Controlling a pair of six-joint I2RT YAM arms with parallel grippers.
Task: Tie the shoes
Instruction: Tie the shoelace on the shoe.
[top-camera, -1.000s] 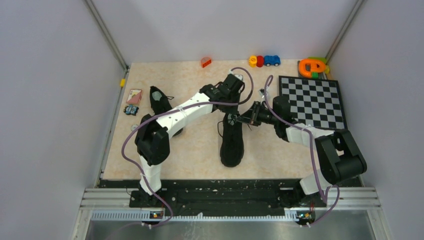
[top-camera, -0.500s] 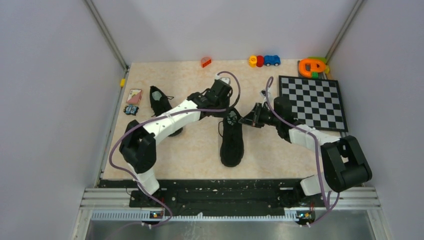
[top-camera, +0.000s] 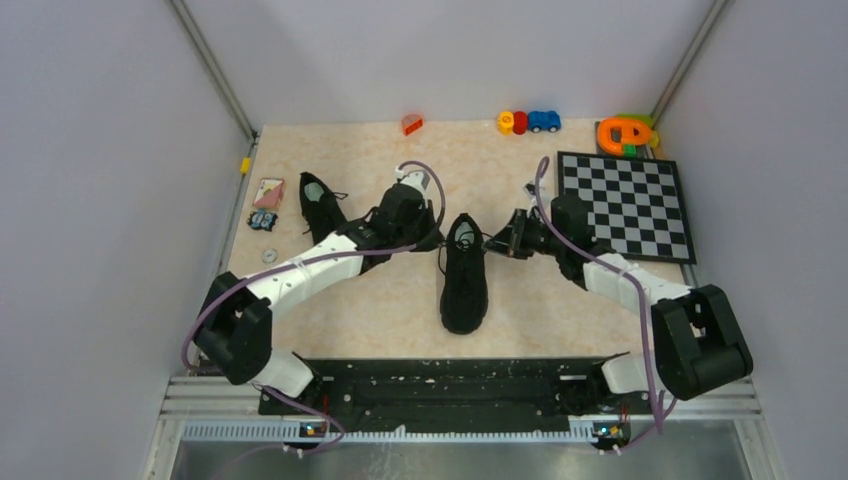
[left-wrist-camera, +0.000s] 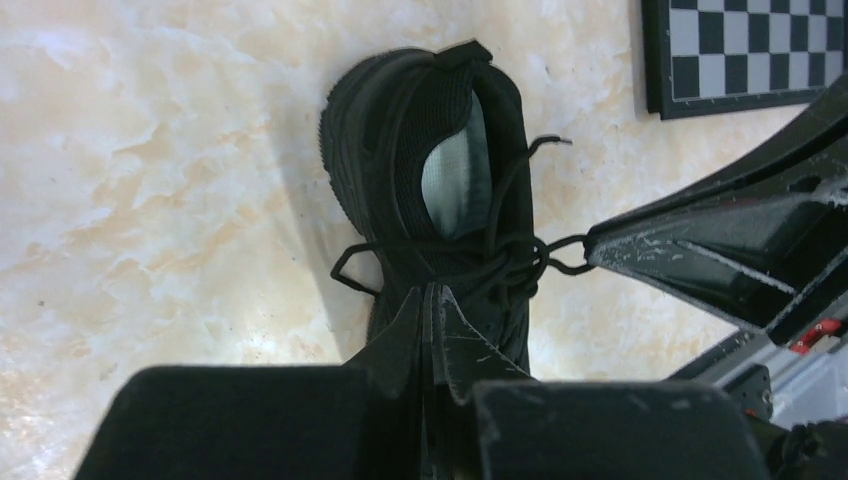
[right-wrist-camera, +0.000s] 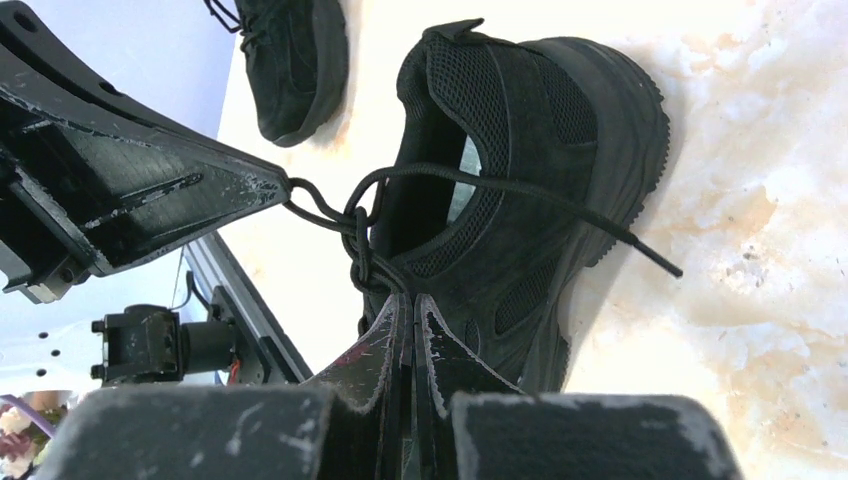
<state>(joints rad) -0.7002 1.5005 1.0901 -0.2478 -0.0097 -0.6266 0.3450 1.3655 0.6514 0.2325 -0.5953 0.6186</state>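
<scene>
I am looking at a black sneaker (top-camera: 464, 285) that is showing thin black laces (left-wrist-camera: 500, 264) and a pale grey-green insole (left-wrist-camera: 455, 170); the second sneaker (top-camera: 320, 205) is showing black too. The tabletop (top-camera: 380, 300) is showing mottled beige, the checkerboard (top-camera: 625, 205) black and white squares. My left claw (left-wrist-camera: 432, 297) and right claw (right-wrist-camera: 409, 302) are showing scuffed black.

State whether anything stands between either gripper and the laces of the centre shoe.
Nothing visible does. The left gripper and right gripper are each shut on the laces of the centre shoe, one from either side.
</scene>
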